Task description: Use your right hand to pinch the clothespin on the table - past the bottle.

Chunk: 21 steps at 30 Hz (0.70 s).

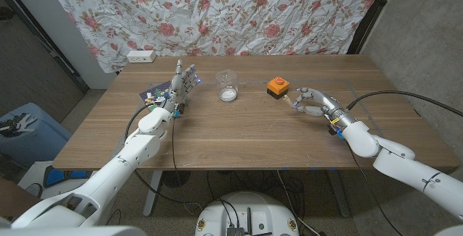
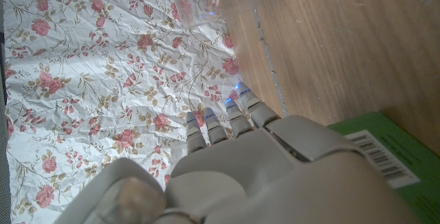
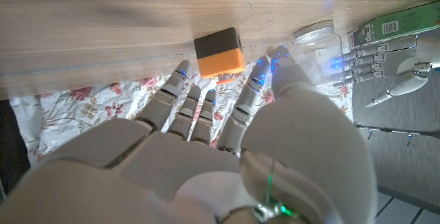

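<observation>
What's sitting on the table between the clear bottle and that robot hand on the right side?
An orange block on a dark base lies between the clear bottle and the right robot hand, as the head view shows.

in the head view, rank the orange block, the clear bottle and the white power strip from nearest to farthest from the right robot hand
1. Orange block: just beyond the right robot hand, slightly toward the table's middle.
2. Clear bottle: further along toward the robot's left, near the table's middle.
3. White power strip: at the far left corner of the table, past the left robot hand.

right robot hand (image 1: 309, 101) near orange block (image 1: 278, 87) | bottle (image 1: 228, 86) mid-table
</observation>
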Motion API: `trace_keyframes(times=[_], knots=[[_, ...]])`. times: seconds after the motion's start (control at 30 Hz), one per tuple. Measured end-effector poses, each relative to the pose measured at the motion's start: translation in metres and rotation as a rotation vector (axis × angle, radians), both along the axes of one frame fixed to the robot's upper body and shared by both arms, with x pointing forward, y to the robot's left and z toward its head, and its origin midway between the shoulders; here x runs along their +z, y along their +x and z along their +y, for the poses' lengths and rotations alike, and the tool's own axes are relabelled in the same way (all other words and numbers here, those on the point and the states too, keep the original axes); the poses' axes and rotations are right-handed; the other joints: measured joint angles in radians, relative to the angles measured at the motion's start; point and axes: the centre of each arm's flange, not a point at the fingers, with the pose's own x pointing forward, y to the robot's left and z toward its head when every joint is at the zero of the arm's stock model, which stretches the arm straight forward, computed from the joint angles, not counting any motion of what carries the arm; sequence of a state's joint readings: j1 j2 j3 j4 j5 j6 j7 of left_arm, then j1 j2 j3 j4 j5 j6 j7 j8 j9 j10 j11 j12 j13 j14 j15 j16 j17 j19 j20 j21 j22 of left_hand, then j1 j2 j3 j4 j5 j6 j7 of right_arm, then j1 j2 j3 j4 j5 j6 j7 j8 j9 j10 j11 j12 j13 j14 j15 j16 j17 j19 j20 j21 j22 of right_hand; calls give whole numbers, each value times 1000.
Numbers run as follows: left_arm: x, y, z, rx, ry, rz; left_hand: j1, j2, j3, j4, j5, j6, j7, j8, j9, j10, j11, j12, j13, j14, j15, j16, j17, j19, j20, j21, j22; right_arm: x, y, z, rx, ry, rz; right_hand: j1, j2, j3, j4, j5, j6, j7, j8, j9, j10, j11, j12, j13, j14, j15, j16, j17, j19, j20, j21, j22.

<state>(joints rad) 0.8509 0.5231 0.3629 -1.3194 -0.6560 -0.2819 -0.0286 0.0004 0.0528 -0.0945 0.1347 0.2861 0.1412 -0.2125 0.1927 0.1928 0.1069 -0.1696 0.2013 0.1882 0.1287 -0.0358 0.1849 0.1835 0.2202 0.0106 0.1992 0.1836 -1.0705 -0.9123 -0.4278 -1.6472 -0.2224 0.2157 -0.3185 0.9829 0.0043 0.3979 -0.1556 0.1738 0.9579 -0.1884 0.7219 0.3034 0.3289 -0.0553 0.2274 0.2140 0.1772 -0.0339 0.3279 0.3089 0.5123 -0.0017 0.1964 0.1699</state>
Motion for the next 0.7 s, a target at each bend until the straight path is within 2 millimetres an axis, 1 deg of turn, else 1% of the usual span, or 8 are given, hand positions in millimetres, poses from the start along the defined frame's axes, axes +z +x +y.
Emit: trace_keyframes(times=[0.07,0.23,0.3,0.43,0.47,0.6,0.7], knots=[[0,0,0,0,0,0,0,0,0,0,0,0,0,0,0,0,0,0,0,0,0,0,0,0,0,0,0,0,0,0,2,0,0,0,0,0,0,0,-1,-1,-3,0,0,0,0,0,0,0,0,2,0,0,0,0],[0,0,0,0,0,0,0,0,0,0,0,0,0,0,0,0,0,0,0,0,0,0,0,0,0,0,0,0,0,1,6,0,1,0,0,0,0,0,-22,-22,-23,-3,0,0,0,0,0,0,0,5,0,0,0,0],[0,0,0,0,0,0,0,0,0,0,0,0,0,0,0,0,0,0,0,0,0,0,0,0,0,0,0,0,0,1,7,0,2,0,0,0,0,0,-22,-22,-27,-7,-4,4,0,0,0,0,0,5,0,0,0,0],[0,0,0,0,0,0,0,0,0,0,0,0,0,0,0,0,0,0,0,0,0,0,0,0,0,0,0,-1,0,1,9,2,7,0,0,-3,-3,-1,-27,-27,-27,-11,-8,7,0,0,0,0,0,8,0,0,0,0],[0,0,0,0,0,0,0,0,0,0,0,0,0,0,0,0,0,0,0,0,0,0,0,0,0,0,0,-1,0,1,9,2,9,0,0,-3,-3,-1,-27,-27,-34,-12,-10,10,0,0,0,0,0,9,0,0,0,0],[0,0,0,0,0,0,0,0,0,0,0,0,0,0,0,0,0,0,0,0,0,0,0,0,0,0,0,-1,0,0,9,2,11,0,0,-3,-3,-1,-32,-32,-35,-14,-9,9,-7,0,-1,1,0,10,0,0,0,0],[0,0,0,0,1,0,0,0,0,0,0,0,0,0,0,0,0,0,0,0,0,0,0,0,0,0,0,-1,1,0,11,3,17,0,0,-3,-3,-1,-36,-36,-43,-14,-13,13,-7,0,-4,4,0,10,0,0,0,0]])
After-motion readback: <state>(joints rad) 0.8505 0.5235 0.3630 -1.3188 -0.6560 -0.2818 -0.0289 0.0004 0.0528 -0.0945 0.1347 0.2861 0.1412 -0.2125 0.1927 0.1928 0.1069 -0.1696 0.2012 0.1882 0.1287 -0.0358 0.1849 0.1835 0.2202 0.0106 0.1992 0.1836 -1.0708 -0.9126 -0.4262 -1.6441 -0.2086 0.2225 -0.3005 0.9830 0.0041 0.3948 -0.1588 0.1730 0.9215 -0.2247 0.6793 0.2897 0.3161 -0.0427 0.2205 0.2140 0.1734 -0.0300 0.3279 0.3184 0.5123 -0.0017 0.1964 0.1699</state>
